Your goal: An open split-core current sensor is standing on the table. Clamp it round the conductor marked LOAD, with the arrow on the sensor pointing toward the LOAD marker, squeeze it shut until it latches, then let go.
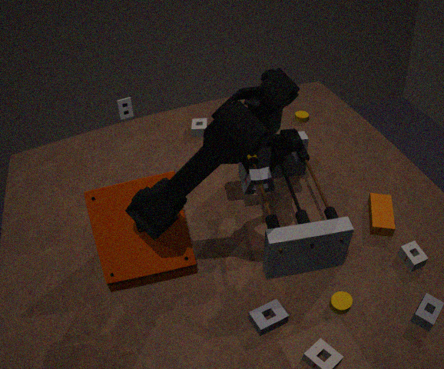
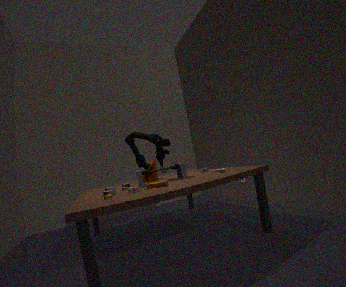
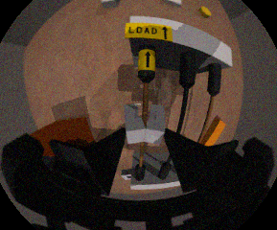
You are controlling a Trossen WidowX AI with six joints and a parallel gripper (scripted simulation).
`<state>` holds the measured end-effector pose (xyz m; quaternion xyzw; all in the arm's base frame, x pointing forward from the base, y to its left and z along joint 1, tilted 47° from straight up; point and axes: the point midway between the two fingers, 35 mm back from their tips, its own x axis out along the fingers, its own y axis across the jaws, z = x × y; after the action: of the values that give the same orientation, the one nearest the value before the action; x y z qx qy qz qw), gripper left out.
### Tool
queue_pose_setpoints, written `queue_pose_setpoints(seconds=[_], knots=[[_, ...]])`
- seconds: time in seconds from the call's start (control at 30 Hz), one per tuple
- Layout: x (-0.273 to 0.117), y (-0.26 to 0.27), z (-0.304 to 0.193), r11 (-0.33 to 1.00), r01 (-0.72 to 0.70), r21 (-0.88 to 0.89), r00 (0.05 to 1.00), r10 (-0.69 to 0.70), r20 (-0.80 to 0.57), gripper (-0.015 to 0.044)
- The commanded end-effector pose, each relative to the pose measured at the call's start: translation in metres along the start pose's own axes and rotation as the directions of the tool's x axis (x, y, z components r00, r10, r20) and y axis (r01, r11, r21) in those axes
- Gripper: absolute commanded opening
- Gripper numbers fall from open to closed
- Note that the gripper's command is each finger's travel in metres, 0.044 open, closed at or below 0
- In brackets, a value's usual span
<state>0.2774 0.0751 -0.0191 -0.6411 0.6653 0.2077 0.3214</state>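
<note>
Exterior view, counter: wooden, on dark legs, with everything else gathered on its top (image 1: pixel 48 310) (image 2: pixel 197 187) (image 3: pixel 47 72).
Arm: black and bent (image 1: pixel 198 168) (image 2: pixel 142 135), reaching from its orange base (image 1: pixel 109 238) (image 2: pixel 152 176) over the rods.
Blocks: from here I see two pale upright ones, the near block (image 1: pixel 307 250) (image 3: pixel 191 45) and the far block (image 1: pixel 293 165) (image 3: pixel 154 185), with three rods strung between them.
Pincer: pinching the sensor, one dark finger on either side (image 1: pixel 259 170) (image 2: pixel 161 164) (image 3: pixel 145 137).
Orange bar: flat, off to the side of the rods (image 1: pixel 381 210) (image 2: pixel 157 184) (image 3: pixel 216 132).
Sensor: light grey, up off the counter at the LOAD rod (image 1: pixel 260 174) (image 3: pixel 146 136); I can't tell whether it has latched, nor which way its arrow faces.
LOAD rod: copper coloured, the outer one on the orange base's side (image 1: pixel 266 200) (image 3: pixel 145 98).
LOAD marker: yellow, on the far block, its arrow pointing away from the pincer (image 3: pixel 145 130).
Yellow disc: lying beside the near block (image 1: pixel 341 300).
</note>
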Motion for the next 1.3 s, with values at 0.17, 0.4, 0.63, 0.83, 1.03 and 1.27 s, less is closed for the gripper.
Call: queue_pose_setpoints(seconds=[0.17, 0.4, 0.63, 0.83, 1.03, 1.27], knots=[[-0.0009, 0.0002, 0.0003, 1.0, 0.001, -0.001, 1.0, -0.001, 0.001, 0.0], [-0.0009, 0.0002, 0.0003, 1.0, 0.001, -0.001, 1.0, -0.001, 0.001, 0.0], [-0.0009, 0.0002, 0.0003, 1.0, 0.001, -0.001, 1.0, -0.001, 0.001, 0.0], [-0.0009, 0.0002, 0.0003, 1.0, 0.001, -0.001, 1.0, -0.001, 0.001, 0.0079], [-0.0009, 0.0002, 0.0003, 1.0, 0.001, -0.001, 1.0, -0.001, 0.001, 0.0236], [-0.0009, 0.0002, 0.0003, 1.0, 0.001, -0.001, 1.0, -0.001, 0.001, 0.042]])
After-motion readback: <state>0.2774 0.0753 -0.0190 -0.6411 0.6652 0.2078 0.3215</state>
